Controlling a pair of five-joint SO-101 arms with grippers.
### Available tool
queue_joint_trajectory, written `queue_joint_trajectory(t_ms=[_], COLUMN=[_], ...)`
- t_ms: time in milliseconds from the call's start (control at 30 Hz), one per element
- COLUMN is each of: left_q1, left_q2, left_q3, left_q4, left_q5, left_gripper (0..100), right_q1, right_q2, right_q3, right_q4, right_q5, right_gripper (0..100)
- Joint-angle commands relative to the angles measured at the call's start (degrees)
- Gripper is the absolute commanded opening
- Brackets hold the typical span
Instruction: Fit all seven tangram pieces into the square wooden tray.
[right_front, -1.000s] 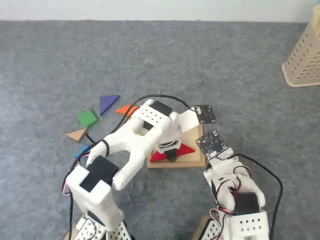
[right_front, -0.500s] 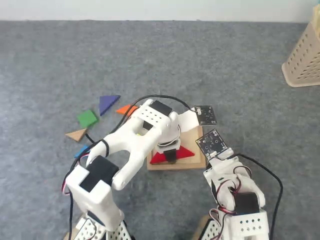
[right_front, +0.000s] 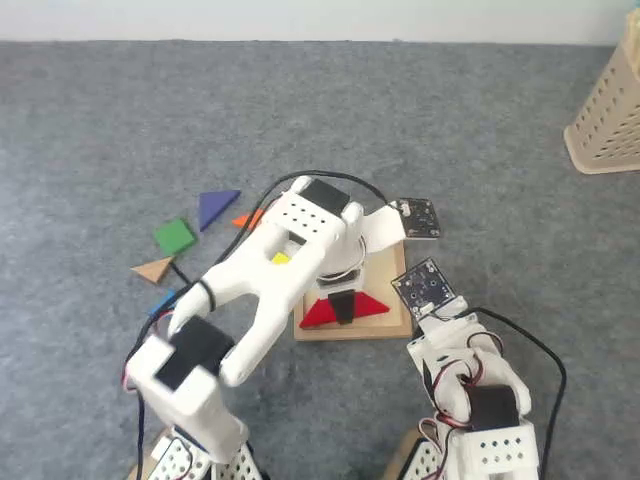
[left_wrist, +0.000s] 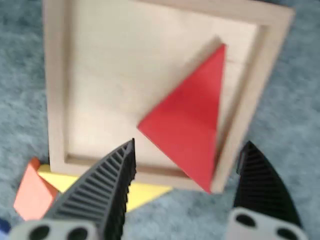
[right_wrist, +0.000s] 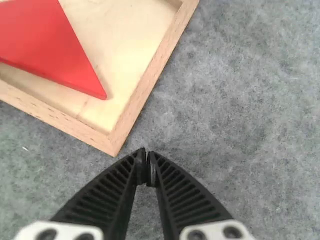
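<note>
The square wooden tray (right_front: 396, 268) lies mid-table, with a red triangle (right_front: 368, 307) in it along its near side. In the left wrist view one corner of the red triangle (left_wrist: 192, 130) appears to rest on the rim of the tray (left_wrist: 55, 90). My left gripper (left_wrist: 190, 145) hangs open just above the triangle, one finger on each side. My right gripper (right_wrist: 147, 161) is shut and empty, on the carpet just off the tray's (right_wrist: 150, 75) near right corner. A yellow piece (left_wrist: 150, 192) and an orange piece (left_wrist: 31, 194) lie against the tray's outer left side.
Left of the tray, loose on the grey carpet, lie a purple-blue triangle (right_front: 215, 206), a green square (right_front: 175, 236), a tan triangle (right_front: 153, 268), a blue piece (right_front: 162, 302) and the orange piece (right_front: 245, 218). A slotted beige basket (right_front: 608, 115) stands far right.
My left arm's wrist has lifted and shifted slightly away from the near edge, its gripper still over the red triangle. The red triangle has shifted slightly toward the near edge; the right arm has not moved.
</note>
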Motion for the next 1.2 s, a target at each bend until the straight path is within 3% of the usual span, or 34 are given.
queue_joint_trajectory(t_ms=[0, 167, 300, 400, 567, 867, 1167], left_q1=[-1.8, -6.9, -10.7, -12.5, -11.5, -3.0, -0.5], left_q2=[-11.0, -23.1, -25.8, -22.7, -16.8, -11.7, -9.1], left_q3=[-1.9, 7.5, 23.0, 30.5, 29.5, 29.1, 26.6], left_q4=[0.5, -6.9, -26.6, -37.4, -32.9, -31.9, -28.0], left_q5=[4.2, 11.4, 23.4, 26.7, 25.5, 25.4, 25.0], left_gripper=[31, 22, 8, 1, 1, 1, 1], right_q1=[-0.1, 0.0, 0.0, 0.0, 0.0, 0.0, -0.1], right_q2=[-1.3, -1.3, -1.3, -1.3, -1.3, -1.3, -1.3], right_q3=[0.9, 0.9, 0.9, 0.9, 0.9, 0.9, 0.9], right_q4=[0.4, 0.4, 0.4, 0.4, 0.4, 0.4, 0.4], right_q5=[0.6, 0.6, 0.6, 0.6, 0.6, 0.6, 0.6], right_gripper=[0.8, 0.8, 0.8, 0.8, 0.8, 0.8, 0.8])
